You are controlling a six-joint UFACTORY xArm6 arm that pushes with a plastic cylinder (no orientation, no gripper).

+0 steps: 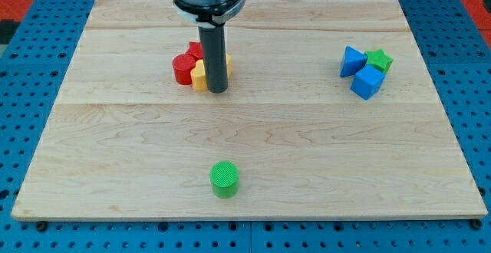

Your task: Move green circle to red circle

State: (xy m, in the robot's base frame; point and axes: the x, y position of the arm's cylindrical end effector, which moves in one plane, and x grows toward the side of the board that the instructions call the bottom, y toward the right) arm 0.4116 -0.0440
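Note:
The green circle stands alone near the board's bottom edge, a little left of centre. The red circle sits at the upper left of centre, touching a yellow block and another red block behind it. My rod comes down from the view's top and my tip rests on the board just right of the yellow block, against that cluster. The tip is far above the green circle in the view, with bare board between them.
At the upper right a blue triangular block, a blue cube and a green star lie bunched together. The wooden board sits on a blue pegboard surface.

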